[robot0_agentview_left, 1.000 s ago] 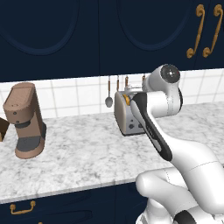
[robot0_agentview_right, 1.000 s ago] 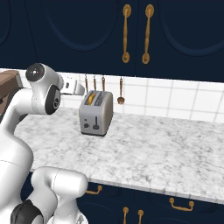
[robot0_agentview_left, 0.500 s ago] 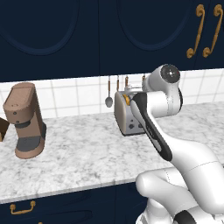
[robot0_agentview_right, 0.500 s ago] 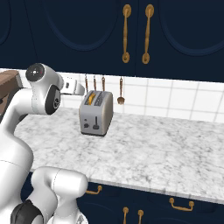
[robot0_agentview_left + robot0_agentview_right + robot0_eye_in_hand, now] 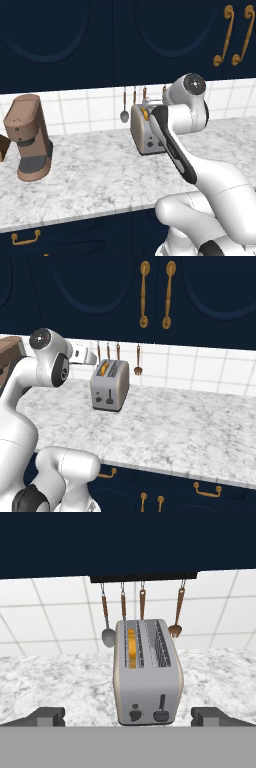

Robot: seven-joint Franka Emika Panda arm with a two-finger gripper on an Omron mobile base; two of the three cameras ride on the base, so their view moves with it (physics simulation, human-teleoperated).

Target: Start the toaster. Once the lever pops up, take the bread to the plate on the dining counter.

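The silver toaster (image 5: 146,672) stands on the marble worktop by the tiled wall, its narrow face toward me. The bread (image 5: 132,648) sits down in its left slot, with just the golden-orange crust showing. On the narrow face, the dark lever (image 5: 161,714) is at the lower right and a round knob sits to its left. My gripper (image 5: 129,719) is open, fingertips wide apart, in the air short of the toaster and a little above it. In the right base view the toaster (image 5: 110,386) has my hand just to its upper left. The plate and the dining counter are out of view.
A brown coffee machine (image 5: 30,137) stands far left on the worktop (image 5: 100,175). Several utensils (image 5: 141,609) hang from a rail on the tiles right behind the toaster. Navy wall cabinets (image 5: 155,296) hang overhead. Bare marble stretches to the toaster's right (image 5: 200,421).
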